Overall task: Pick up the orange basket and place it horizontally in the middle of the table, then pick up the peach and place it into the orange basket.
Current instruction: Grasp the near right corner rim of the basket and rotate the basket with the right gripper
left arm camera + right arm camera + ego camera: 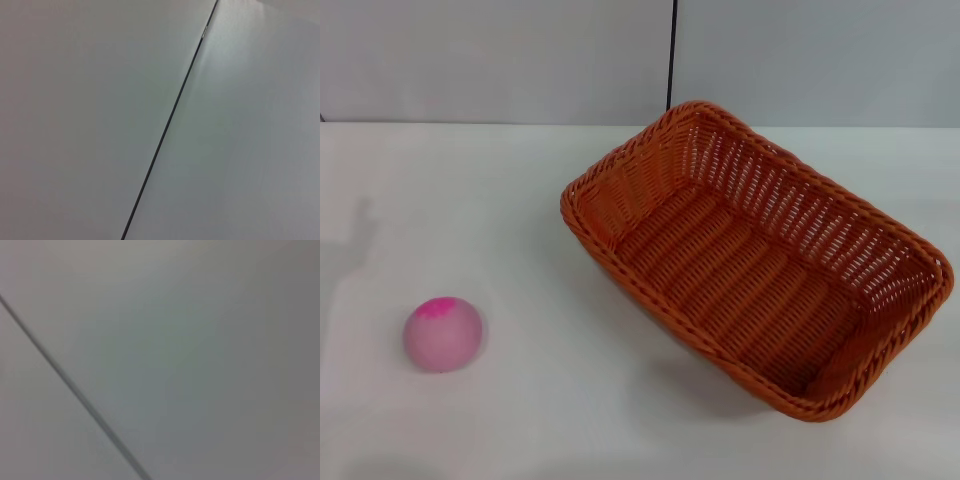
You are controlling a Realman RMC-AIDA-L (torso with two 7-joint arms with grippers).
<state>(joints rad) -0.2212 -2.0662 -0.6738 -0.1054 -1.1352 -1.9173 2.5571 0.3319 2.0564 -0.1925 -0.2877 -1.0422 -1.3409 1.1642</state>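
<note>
The peach (444, 334) sat nearest, on the table (570, 400) at the robot's left, magenta patch turned up, touching nothing. Well apart from it, toward the right and farther back, the basket (756, 255) rested upright on the table, set at a slant: one short end pointed to the far middle, the other to the near right edge. It held nothing inside. Beyond the table's far edge stood a pale wall (500, 60) with a dark vertical seam (672, 50). Neither gripper showed in any view, so whether either was released or clenched could not be told. Both wrist views showed only a plain pale surface crossed by a thin dark line.
</note>
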